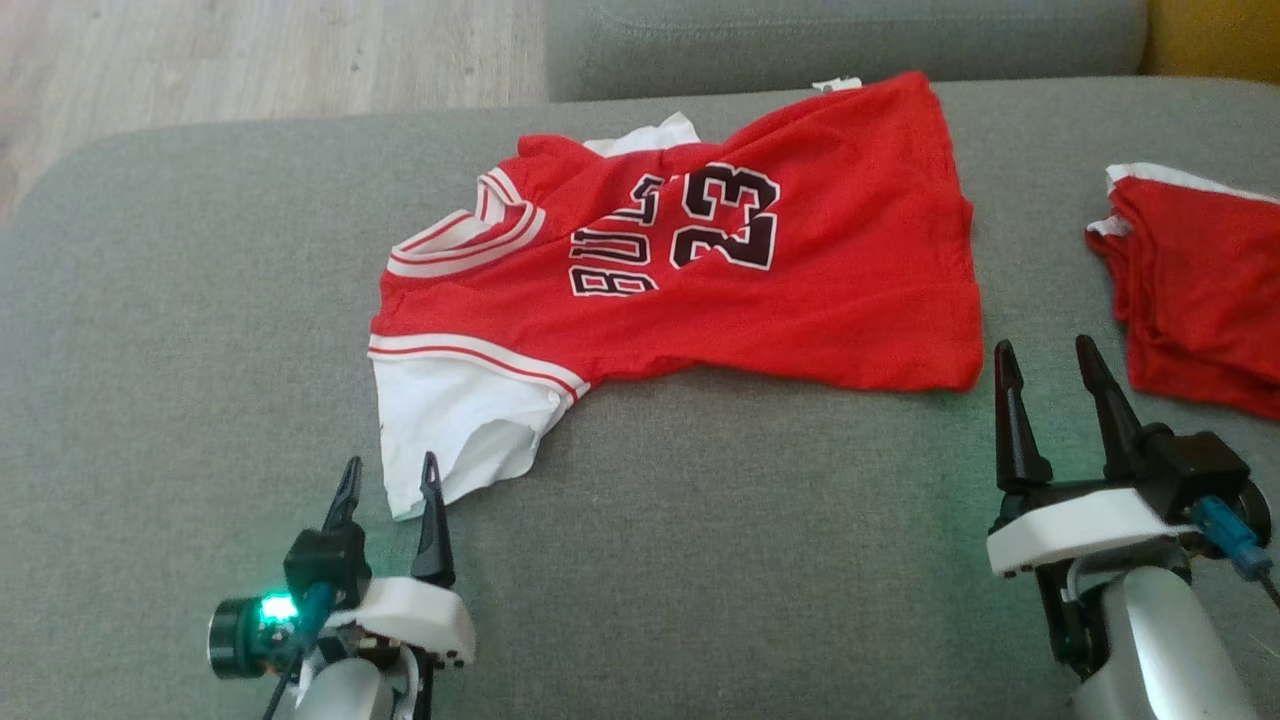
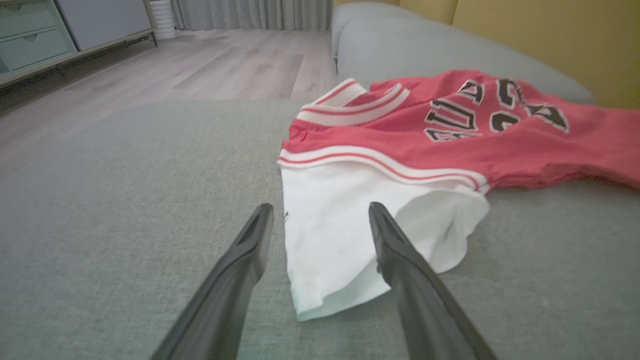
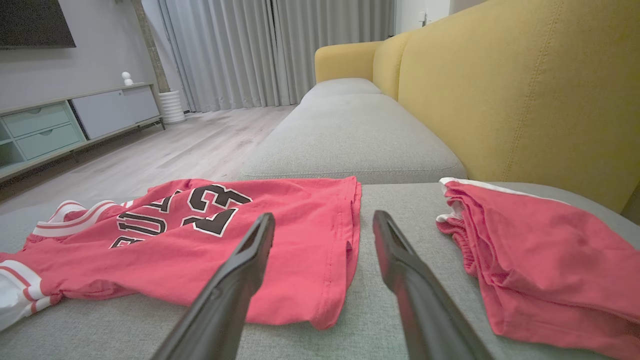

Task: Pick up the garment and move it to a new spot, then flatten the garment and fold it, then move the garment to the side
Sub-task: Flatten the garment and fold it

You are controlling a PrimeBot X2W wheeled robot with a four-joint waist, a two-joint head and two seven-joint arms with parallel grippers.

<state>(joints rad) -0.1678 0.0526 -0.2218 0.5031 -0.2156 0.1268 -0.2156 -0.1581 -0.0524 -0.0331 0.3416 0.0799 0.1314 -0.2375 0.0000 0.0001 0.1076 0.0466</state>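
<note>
The rumpled jersey [image 1: 760,300] lay on the sofa [image 1: 160,380], left jaws at its sleeve [image 1: 450,430], right jaws beside its hem [image 1: 965,300], both wide open and empty, probably poised to lift it.

A grey sofa seat [image 1: 700,500] carries a rumpled red jersey [image 1: 760,270] at its middle, with folded red clothes [image 1: 1200,290] lying apart on the right.

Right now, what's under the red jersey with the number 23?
The jersey lies on the grey sofa cushion, which shows all around it. Its rumpled middle hides whatever else might be beneath.
</note>
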